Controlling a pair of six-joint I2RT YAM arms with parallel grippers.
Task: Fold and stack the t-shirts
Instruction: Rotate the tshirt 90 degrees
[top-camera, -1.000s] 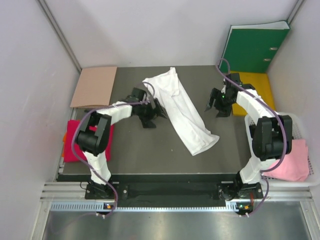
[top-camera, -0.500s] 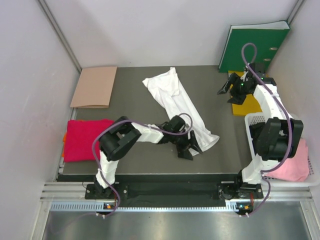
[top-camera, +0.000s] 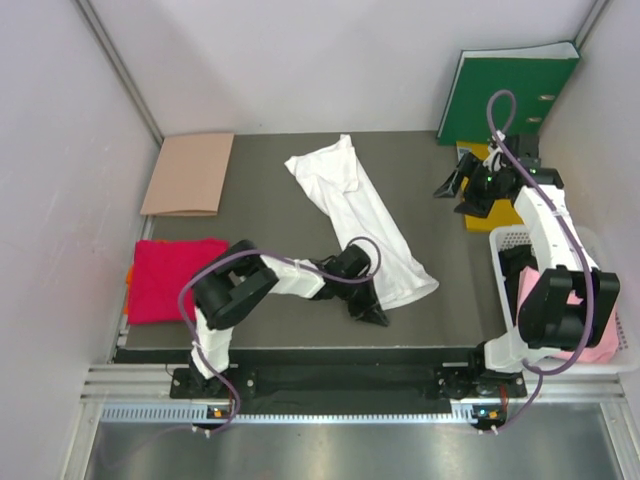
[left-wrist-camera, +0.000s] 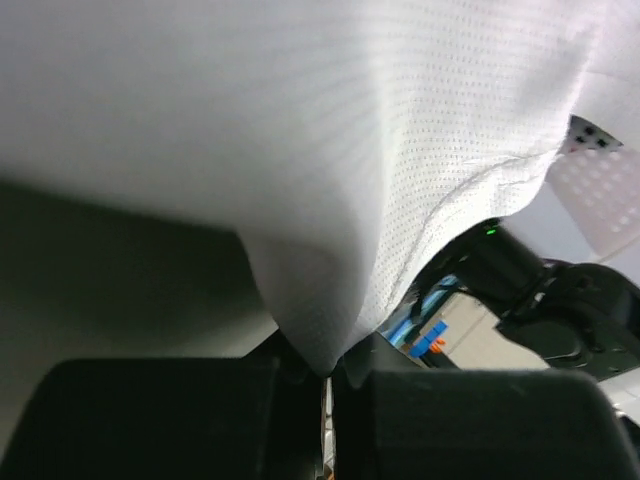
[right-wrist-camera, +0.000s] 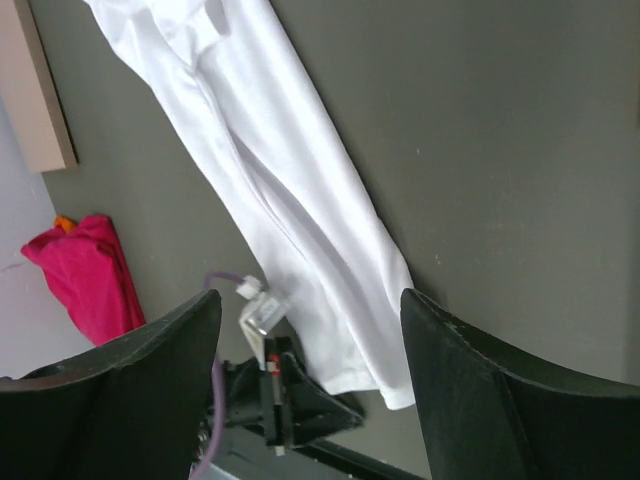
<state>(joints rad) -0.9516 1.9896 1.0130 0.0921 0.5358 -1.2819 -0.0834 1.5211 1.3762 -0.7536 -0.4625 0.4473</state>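
A white t-shirt (top-camera: 365, 215) lies folded into a long strip, running diagonally across the dark table (top-camera: 270, 210). At its near end my left gripper (top-camera: 374, 311) is shut on the hem. In the left wrist view the white cloth (left-wrist-camera: 300, 150) is drawn down into a point between the closed jaws of that gripper (left-wrist-camera: 327, 372). My right gripper (top-camera: 466, 186) hangs open at the back right, holding nothing. In its wrist view the gripper (right-wrist-camera: 310, 300) looks down on the white t-shirt (right-wrist-camera: 290, 200). A folded red t-shirt (top-camera: 170, 275) lies at the left edge. A pink t-shirt (top-camera: 590, 335) sits in the basket on the right.
A tan cardboard sheet (top-camera: 190, 172) lies at the back left. A green binder (top-camera: 510, 90) leans on the back wall, with a yellow pad (top-camera: 490, 212) in front of it. The white basket (top-camera: 510, 240) stands at the right edge, beside the right arm.
My left arm swung from the shirt's left side to its near end and shut on the hem. My right gripper pulled back towards the binder and stayed open.
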